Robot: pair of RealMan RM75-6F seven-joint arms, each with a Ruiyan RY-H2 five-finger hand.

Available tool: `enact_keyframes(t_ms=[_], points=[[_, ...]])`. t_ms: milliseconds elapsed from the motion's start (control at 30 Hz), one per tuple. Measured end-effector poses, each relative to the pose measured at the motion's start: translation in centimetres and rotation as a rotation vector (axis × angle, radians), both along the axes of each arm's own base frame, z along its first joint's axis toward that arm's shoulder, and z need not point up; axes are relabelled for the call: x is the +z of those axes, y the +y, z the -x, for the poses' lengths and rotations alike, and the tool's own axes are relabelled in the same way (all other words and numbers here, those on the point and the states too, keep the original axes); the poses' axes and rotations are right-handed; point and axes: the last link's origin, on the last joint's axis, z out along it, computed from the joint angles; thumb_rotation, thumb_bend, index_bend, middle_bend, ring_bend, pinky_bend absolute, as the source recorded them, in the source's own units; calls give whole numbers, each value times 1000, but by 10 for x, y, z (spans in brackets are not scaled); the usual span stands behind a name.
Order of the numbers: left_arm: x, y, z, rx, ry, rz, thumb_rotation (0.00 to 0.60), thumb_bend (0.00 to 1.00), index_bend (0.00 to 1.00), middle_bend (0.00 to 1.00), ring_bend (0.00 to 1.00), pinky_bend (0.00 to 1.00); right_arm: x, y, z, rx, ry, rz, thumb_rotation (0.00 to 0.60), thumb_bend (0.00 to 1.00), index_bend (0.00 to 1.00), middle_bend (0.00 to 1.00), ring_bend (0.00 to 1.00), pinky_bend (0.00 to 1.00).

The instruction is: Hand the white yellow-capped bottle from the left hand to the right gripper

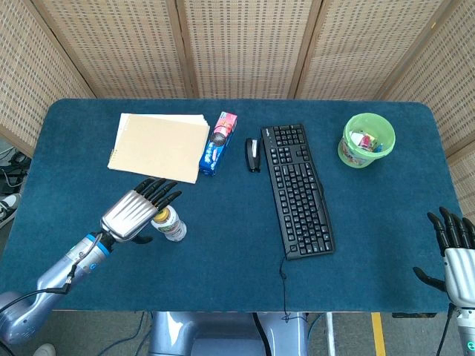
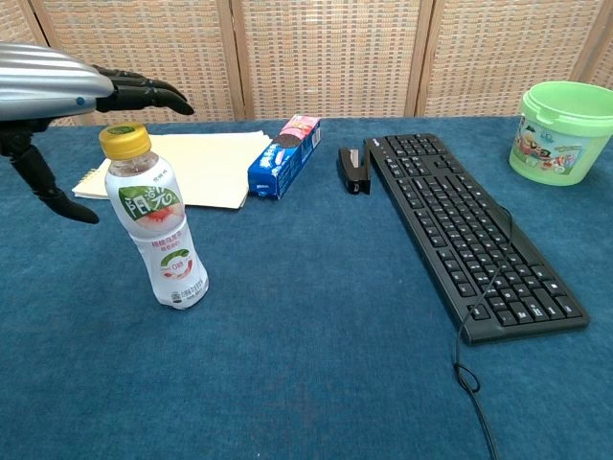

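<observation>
Chest view shows the white yellow-capped bottle (image 2: 158, 222) standing upright on the tabletop (image 2: 316, 364), its long axis vertical, in the left half toward the near edge. Seen from the head view, the bottle (image 1: 168, 222) sits in front of the manila folder (image 1: 159, 145), well apart from the keyboard (image 1: 297, 188) in the middle.

Beside and partly over the bottle is the left hand (image 1: 139, 213), with its fingers (image 1: 165, 191) stretched out and reaching past the cap toward the folder. In the chest view that left hand (image 2: 53, 91) hangs at cap height on the bottle's left, thumb dropped low and away from the label; nothing is between thumb and fingers, so it holds nothing, and I cannot tell whether it grazes the cap. The bottle therefore lies just to the right of and below the palm, so the grasp seems to call for the hand to lower and wrap the body from the left.

The right hand (image 1: 456, 256) is at the tabletop's near right corner, fingers apart and empty, well apart from the bottle. The left hand is plainly the nearer one, and the handover has not yet begun.
</observation>
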Motion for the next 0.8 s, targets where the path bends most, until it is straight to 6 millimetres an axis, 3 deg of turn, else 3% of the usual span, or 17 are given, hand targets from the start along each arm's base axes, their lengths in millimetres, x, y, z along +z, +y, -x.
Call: enact_keyframes(t_ms=[200, 400, 533, 800], points=[[-14, 6, -6, 49, -34, 19, 600, 0, 133, 108, 262, 362, -1, 0, 0, -1, 0, -2, 600, 0, 101, 0, 0, 0], [-21, 10, -10, 56, -30, 19, 600, 13, 492, 405, 439, 521, 0, -1, 2, -6, -2, 5, 600, 0, 101, 0, 0, 0], [-20, 11, -11, 60, -8, 0, 600, 176, 572, 467, 482, 603, 1, -2, 3, -9, -5, 7, 600, 0, 101, 0, 0, 0], [-15, 12, -9, 80, 22, -43, 600, 424, 647, 526, 518, 625, 2, -2, 3, -13, -13, 10, 600, 0, 102, 0, 0, 0]])
